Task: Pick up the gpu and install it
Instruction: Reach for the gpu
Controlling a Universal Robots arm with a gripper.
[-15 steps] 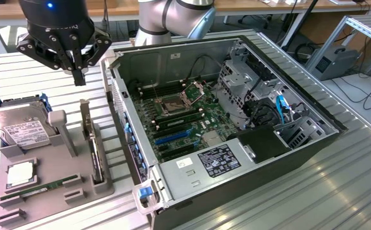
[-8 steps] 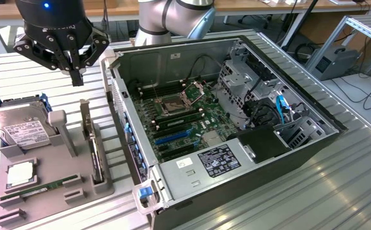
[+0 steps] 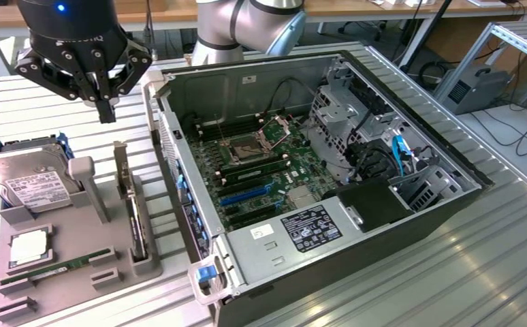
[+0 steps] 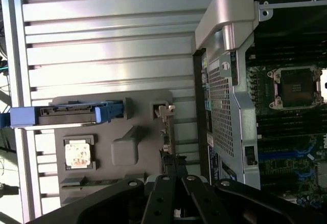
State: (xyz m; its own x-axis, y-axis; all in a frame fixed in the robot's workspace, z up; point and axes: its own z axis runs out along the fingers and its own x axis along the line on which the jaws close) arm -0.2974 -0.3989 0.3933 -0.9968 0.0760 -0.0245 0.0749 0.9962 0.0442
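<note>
we see the jaws clenched on nothing, hanging over the gpu [image 3: 136, 218], clear of it. the gpu stands on edge in the grey holder [image 3: 64, 235] on the surface [image 3: 481, 272], between hard drive [image 3: 32, 180] and case [image 3: 254, 245].

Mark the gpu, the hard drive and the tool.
gpu [image 3: 136, 221]: exterior view, upper edge of the upright card.
hard drive [image 3: 33, 182]: exterior view, on its white label.
tool [image 3: 107, 112]: exterior view, at its shut fingertips.
</note>
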